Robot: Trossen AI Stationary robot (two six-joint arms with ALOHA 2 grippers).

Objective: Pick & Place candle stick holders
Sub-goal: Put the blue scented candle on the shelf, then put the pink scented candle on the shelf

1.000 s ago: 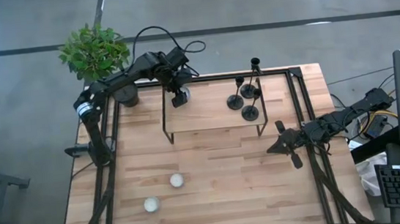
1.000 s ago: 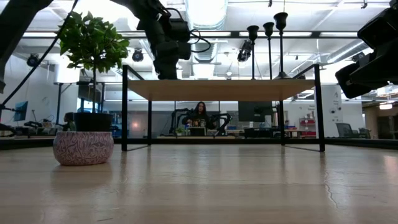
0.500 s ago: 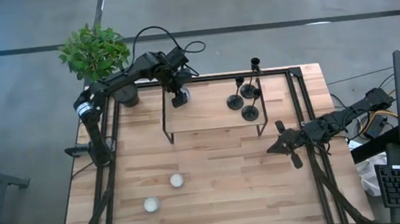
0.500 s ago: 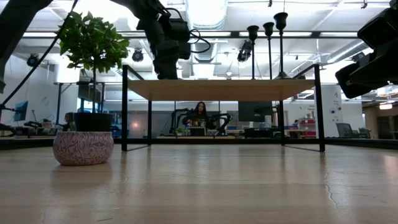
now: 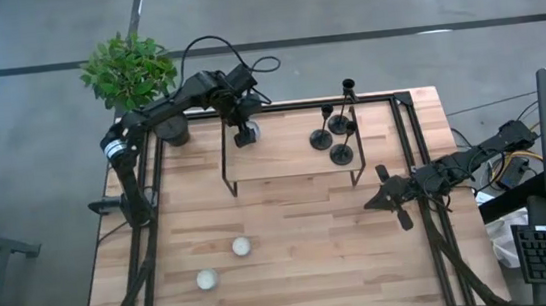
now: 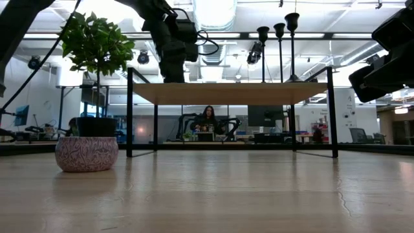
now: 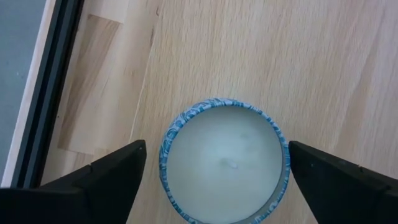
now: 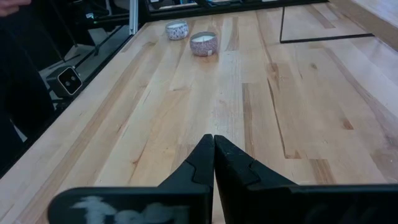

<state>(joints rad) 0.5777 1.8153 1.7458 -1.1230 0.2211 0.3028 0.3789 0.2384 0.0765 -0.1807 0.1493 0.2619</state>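
Pale wood-grain shelf [image 7: 261,56] under left fingers [image 7: 217,177] spread around a round blue-patterned candle tin [image 7: 222,160], right fingers [image 8: 214,163] closed

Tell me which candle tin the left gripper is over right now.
The blue-rimmed tin on the raised shelf, between the left gripper's open fingers. The other two tins sit on the table near its front.

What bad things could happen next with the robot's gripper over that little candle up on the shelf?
The left gripper is open around a blue-rimmed candle, not a candle stick holder, so it may grab the wrong thing. The candle sits near the edge of the raised shelf; a nudge could perhaps push it off. The three candle stick holders stand close together, so reaching for one might topple the others. The right gripper waits shut above the table.
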